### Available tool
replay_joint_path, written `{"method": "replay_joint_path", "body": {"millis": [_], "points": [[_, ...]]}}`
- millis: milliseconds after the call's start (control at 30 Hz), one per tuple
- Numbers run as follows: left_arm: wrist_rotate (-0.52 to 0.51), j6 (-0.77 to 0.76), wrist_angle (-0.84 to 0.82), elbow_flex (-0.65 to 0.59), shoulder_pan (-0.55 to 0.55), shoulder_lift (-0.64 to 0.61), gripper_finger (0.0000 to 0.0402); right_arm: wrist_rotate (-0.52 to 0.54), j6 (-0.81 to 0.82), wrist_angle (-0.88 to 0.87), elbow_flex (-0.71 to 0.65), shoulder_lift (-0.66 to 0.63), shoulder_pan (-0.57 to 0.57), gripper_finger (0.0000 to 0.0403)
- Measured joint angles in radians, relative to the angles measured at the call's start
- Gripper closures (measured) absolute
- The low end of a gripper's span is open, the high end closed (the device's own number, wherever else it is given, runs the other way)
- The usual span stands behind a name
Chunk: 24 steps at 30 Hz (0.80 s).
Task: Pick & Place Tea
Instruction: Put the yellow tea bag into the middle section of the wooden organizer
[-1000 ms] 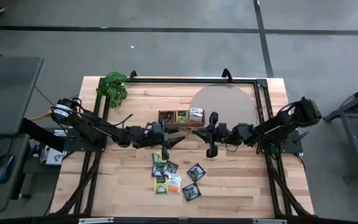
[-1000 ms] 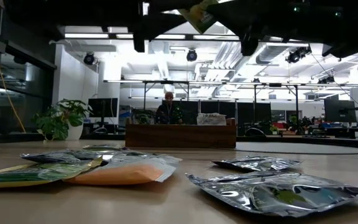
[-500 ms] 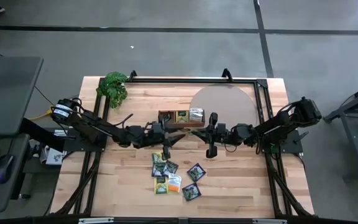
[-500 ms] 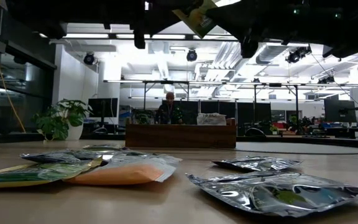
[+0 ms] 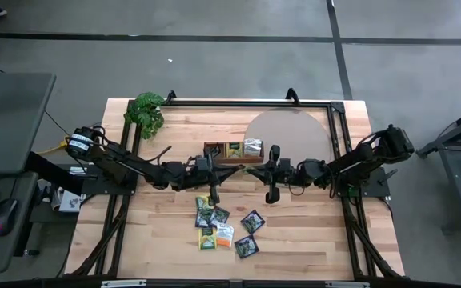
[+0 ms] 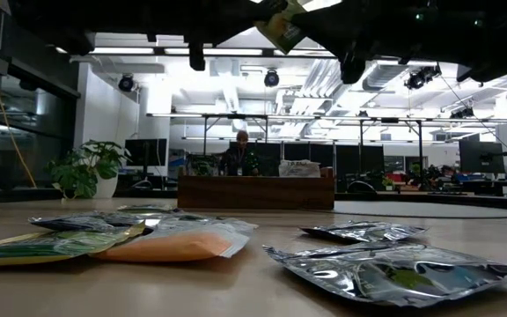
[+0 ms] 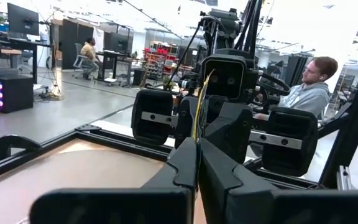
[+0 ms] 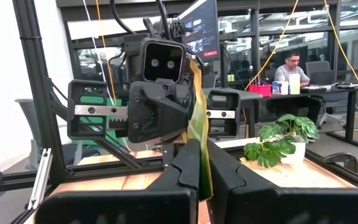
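One yellow-green tea sachet (image 8: pixel 197 99) hangs in the air between my two grippers, above the table's middle and just near of the wooden tray (image 5: pixel 212 149). My left gripper (image 7: pixel 197 149) and my right gripper (image 8: pixel 202 149) face each other, both shut on this sachet. The low view shows it high above the table (image 6: pixel 280 23). Several more sachets (image 5: pixel 224 226) lie flat on the wood nearer the front edge. Other sachets (image 5: pixel 242 147) sit in the tray. My left gripper pinches the sachet between its two fingers, at the edge (image 7: pixel 196 127) turned toward it, which shows here as a thin line. The fingers lie level and come from the table's left. The sachet is lifted clear and stands on edge. My right gripper pinches the sachet's lower part (image 8: pixel 201 134) between its two fingers, coming level from the table's right. The sachet rises above the fingers, clear of the table, its flat faces against the pads.
A leafy plant (image 5: pixel 146 112) stands at the far left corner. A round grey mat (image 5: pixel 288 134) lies at the far right. A black frame (image 5: pixel 246 104) runs along the far and side edges. People sit at desks in the room beyond.
My left gripper has shut its fingers on the sachet that my right gripper holds. Both arms have stayed where they were, and the sachet has stayed lifted between them.
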Motion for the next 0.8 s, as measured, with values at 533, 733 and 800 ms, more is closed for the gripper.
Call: {"method": "replay_joint_path", "body": {"millis": [533,733,800], "points": [[-0.043,0.017,-0.123,0.000,0.000,0.000,0.0401,0.034,-0.044,-0.041,0.000,-0.034,0.001,0.0234],[0.024,0.011,-0.251,0.000,0.089,-0.003,0.0401,0.144,-0.027,-0.304,0.000,-0.157,0.001,0.0185],[0.082,-0.009,-0.294,0.001,0.143,-0.004,0.0401,0.157,0.002,-0.411,0.000,-0.200,0.001,0.0182]]}}
